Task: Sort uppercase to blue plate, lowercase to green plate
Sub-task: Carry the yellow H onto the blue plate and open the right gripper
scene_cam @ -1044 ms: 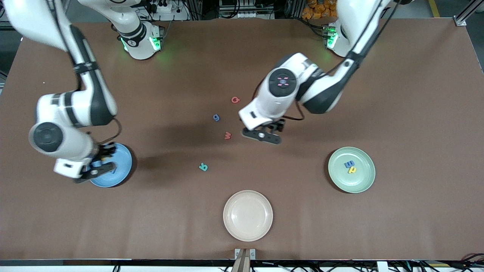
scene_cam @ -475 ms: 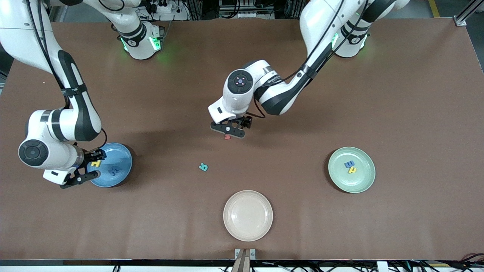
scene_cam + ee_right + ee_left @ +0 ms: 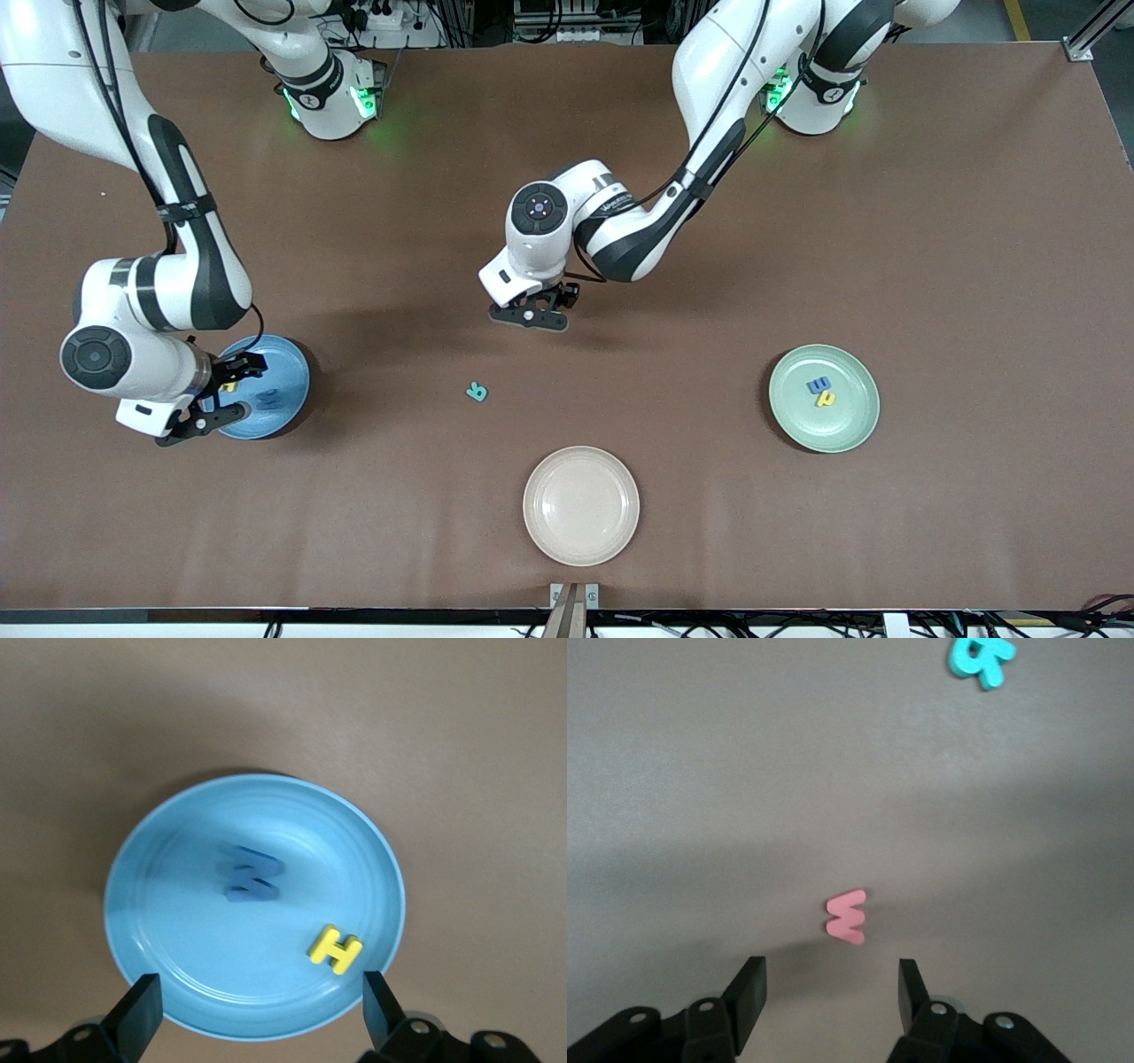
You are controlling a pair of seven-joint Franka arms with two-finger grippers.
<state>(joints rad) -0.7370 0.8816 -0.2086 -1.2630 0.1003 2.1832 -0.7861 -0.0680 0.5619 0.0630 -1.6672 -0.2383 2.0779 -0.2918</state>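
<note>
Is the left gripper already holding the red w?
No, the left gripper is open with the red w lying on the table just ahead of its fingers.

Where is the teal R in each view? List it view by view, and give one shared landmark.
Front view: teal R lies on the table, nearer the camera than the left gripper.
Left wrist view: R at the frame's edge, partly cut off.
Right wrist view: not in it.
Shared landmark: the open left gripper.
</note>
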